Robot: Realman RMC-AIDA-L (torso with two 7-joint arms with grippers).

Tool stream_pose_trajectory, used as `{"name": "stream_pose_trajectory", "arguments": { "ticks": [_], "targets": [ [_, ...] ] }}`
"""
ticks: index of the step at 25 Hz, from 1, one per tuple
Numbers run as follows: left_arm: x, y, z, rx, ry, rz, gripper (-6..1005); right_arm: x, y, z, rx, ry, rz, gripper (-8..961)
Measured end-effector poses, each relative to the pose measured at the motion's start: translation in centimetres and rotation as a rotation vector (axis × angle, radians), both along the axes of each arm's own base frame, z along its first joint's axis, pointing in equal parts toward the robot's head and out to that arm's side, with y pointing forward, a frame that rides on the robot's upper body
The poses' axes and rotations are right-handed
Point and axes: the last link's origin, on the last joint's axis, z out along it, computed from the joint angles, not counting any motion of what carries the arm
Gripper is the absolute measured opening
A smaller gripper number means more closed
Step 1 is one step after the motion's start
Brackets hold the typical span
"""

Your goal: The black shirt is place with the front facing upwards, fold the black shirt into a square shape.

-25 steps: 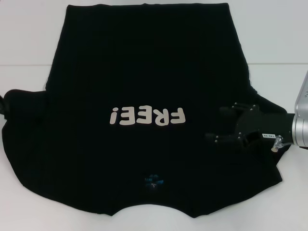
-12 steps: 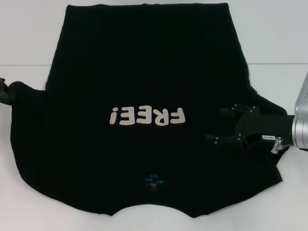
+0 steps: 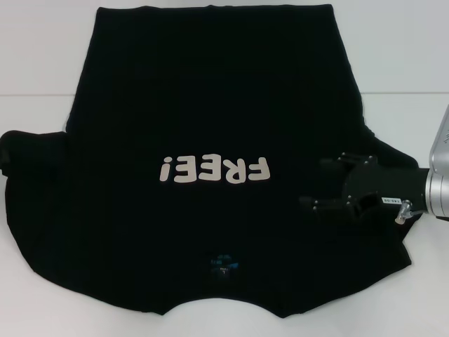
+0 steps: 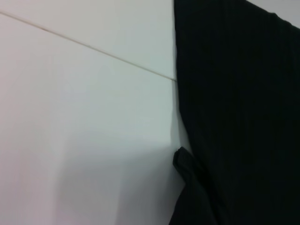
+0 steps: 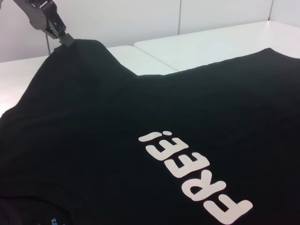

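Note:
The black shirt (image 3: 210,105) lies spread on the white table, front up, with its cream "FREE!" letters (image 3: 214,170) and blue neck label (image 3: 224,265) near the front edge. My right gripper (image 3: 313,182) is low over the shirt's right shoulder area, fingers spread open, black cloth beneath them. In the right wrist view my left gripper (image 5: 60,36) pinches the tip of the far sleeve, and the black shirt (image 5: 117,117) rises in a peak to it. The head view shows only that sleeve (image 3: 28,151) at the left edge. The left wrist view shows the black shirt (image 4: 234,117) beside bare table.
The white table (image 3: 42,56) surrounds the shirt, with a thin seam line (image 3: 35,95) running across it. The shirt's hem reaches the far side and its collar edge hangs near the front edge of the head view.
The left sleeve drew inward half a second ago and now spreads back out to the left edge. The right gripper's fingers stayed still over the shirt.

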Motion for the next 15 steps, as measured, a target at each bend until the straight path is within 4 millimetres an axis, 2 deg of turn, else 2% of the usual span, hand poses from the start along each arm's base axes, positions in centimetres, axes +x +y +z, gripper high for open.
{"name": "stream_pose_trajectory", "arguments": {
  "ticks": [15],
  "targets": [
    [-0.72,-0.70,0.49,0.043,-0.021,0.009,1,-0.16,-0.06,0.00,-0.012,0.006,-0.004,944]
  ]
}}
